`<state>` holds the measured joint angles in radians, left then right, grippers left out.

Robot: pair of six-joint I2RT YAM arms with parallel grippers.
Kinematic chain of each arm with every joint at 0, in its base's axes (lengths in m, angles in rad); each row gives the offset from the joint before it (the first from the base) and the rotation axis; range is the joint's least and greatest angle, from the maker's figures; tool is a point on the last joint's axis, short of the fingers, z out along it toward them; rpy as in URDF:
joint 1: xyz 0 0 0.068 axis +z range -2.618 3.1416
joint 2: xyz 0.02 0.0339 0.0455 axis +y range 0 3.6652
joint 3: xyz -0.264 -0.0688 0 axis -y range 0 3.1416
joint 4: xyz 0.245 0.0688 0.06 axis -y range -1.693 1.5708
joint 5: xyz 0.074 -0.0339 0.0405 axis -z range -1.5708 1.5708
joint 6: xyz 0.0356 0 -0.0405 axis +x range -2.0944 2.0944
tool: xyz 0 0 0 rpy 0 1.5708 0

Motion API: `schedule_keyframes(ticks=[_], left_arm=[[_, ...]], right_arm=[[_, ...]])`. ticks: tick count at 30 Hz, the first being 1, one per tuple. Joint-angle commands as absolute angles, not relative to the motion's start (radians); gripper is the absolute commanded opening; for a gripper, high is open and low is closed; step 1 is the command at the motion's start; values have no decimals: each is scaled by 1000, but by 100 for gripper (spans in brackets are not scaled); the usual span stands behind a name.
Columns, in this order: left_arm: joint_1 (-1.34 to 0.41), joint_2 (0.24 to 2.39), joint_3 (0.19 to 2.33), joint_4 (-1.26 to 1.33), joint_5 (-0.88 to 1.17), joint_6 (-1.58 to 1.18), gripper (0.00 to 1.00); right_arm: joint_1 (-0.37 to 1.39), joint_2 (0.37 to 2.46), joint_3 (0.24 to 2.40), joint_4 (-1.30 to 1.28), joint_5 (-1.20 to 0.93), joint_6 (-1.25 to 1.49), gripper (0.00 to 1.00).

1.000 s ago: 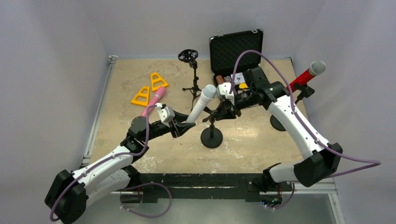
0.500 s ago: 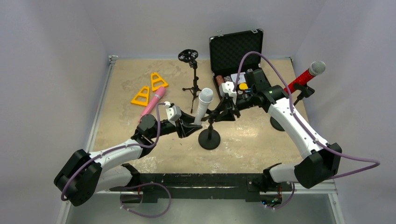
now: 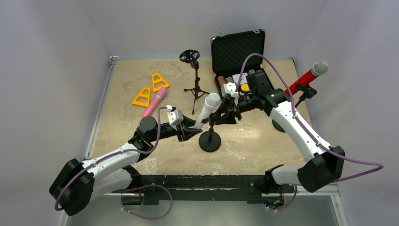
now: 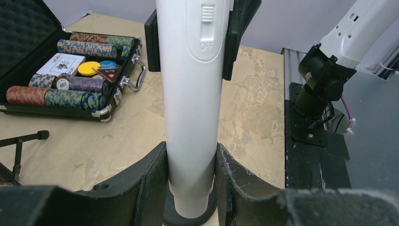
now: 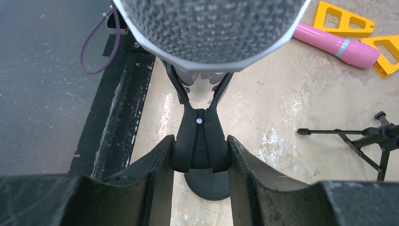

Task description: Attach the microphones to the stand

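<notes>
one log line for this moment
left claw: shut on white mic | right claw: opening at clip | red mic: mounted | pink mic: loose

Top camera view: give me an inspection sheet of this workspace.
Surface: scuffed beige tabletop.
Job's things: white stick microphone in the black spring clip of the round-based black stand; glittery red microphone on a second stand; pink microphone lying flat.
Clutter: two yellow triangular pieces; black tripod stand; open black case of poker chips.
Grippers: left gripper shut on the white microphone; right gripper opening at the clip.
Cables: purple cable along each arm.
Surroundings: pale walls.
</notes>
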<state>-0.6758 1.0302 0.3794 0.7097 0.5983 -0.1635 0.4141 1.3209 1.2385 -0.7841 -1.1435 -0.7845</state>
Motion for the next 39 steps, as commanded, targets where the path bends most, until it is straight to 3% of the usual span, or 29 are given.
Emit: schedule_keyframes(ticks=[1, 3, 6, 13, 21, 23, 24, 25, 31, 39], left_arm=[[-683, 1042, 410, 698, 605, -136, 0], [-683, 1050, 414, 701, 604, -142, 0], [-683, 1046, 412, 702, 591, -150, 13], [-683, 957, 387, 680, 507, -175, 52], [-682, 808, 381, 563, 447, -169, 73], [-681, 765, 386, 519, 447, -163, 82], [-681, 740, 392, 487, 446, -157, 95], [-681, 710, 403, 447, 446, -150, 99], [-680, 534, 590, -39, 278, -68, 99], [-676, 551, 858, -596, 52, 98, 99]], right_arm=[[421, 1304, 1226, -821, -1213, -711, 47], [420, 1292, 1222, -821, -1230, -706, 64], [410, 1277, 1214, -813, -1231, -694, 73], [360, 1244, 1199, -803, -1249, -702, 80], [326, 1188, 1131, -752, -1266, -707, 83], [321, 1173, 1109, -737, -1268, -710, 83], [318, 1164, 1096, -727, -1267, -711, 83], [314, 1154, 1081, -718, -1268, -712, 83], [285, 1055, 930, -613, -1264, -708, 85], [239, 937, 716, -444, -1303, -733, 88]])
